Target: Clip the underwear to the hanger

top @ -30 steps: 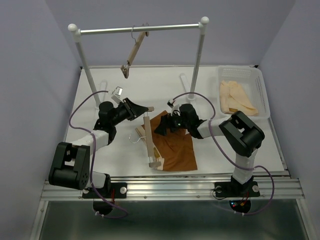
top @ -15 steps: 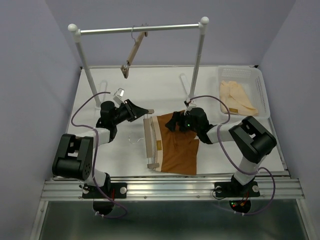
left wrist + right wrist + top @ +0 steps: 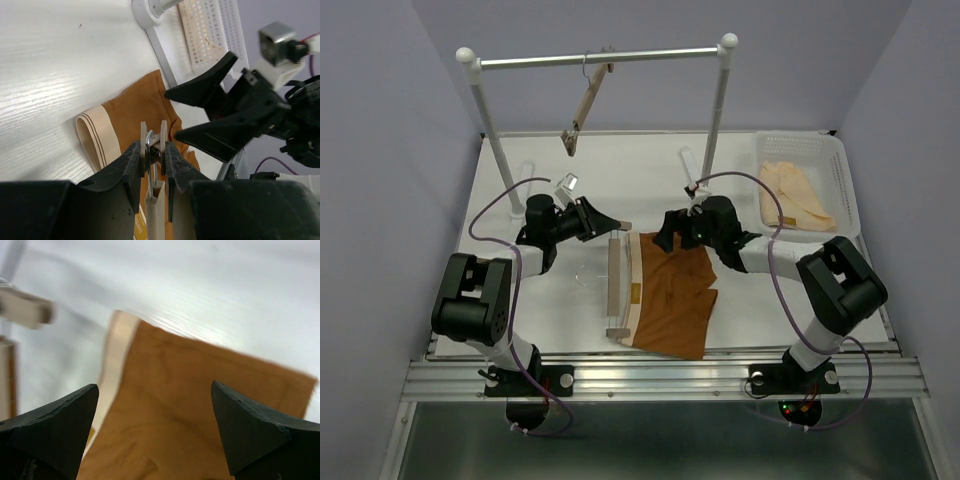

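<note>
Seemingly, neither end was clipped yet: our left jaws gripped the hanger (image 3: 614,280) by its end clip (image 3: 153,142), the underwear (image 3: 675,300) lay beyond them alongside it, and our right jaws hovered wide open above the cloth.

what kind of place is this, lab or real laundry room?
Most likely a lab test cell, not a home: plain walls boxing in a white table, a steel rail on white posts, and a white basket of cream garments.

Cream garments (image 3: 795,195) lie in the white basket (image 3: 848,190).
</note>
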You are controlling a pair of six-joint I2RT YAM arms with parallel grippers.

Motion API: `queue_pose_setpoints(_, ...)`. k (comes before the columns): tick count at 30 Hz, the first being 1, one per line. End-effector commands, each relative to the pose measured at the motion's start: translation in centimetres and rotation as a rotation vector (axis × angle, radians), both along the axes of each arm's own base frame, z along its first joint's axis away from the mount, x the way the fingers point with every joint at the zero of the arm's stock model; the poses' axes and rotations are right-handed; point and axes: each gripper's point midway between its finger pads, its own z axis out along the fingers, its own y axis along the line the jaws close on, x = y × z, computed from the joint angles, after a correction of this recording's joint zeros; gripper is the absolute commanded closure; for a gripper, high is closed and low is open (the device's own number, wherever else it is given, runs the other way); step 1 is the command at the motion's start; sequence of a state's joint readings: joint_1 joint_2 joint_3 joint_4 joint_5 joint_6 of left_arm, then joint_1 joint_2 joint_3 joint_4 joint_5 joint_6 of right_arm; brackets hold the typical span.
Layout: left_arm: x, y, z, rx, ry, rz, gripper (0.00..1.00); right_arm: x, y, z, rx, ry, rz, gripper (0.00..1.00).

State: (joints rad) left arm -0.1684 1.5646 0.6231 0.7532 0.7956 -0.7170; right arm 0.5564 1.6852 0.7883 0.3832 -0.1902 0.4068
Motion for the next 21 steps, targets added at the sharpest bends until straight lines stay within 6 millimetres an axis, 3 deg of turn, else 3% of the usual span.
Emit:
queue_pose_setpoints(1, 0.9, -0.4, 2.6, 0.008, -0.103, -0.040, 1.00, -0.2, 3.8, 9.0, 0.054, -0.312, 0.331, 0.00)
queue_pose_setpoints(4, 1.5, -0.4, 2.6, 0.015, -0.115, -0.044, 1.00, 1.0, 4.7, 10.1, 0.027, -0.382, 0.383, 0.00)
queue_pose_setpoints(11, 2.5, -0.1, 2.5, 0.027, -0.122, -0.031, 1.00, 4.7, 5.5, 9.4, -0.112, -0.479, 0.420, 0.00)
queue_pose_setpoints(21, 3.4, 0.0, 2.2, 0.025, -0.115, -0.055, 1.00, 7.2, 7.0, 5.2, -0.237, -0.445, 0.546, 0.00)
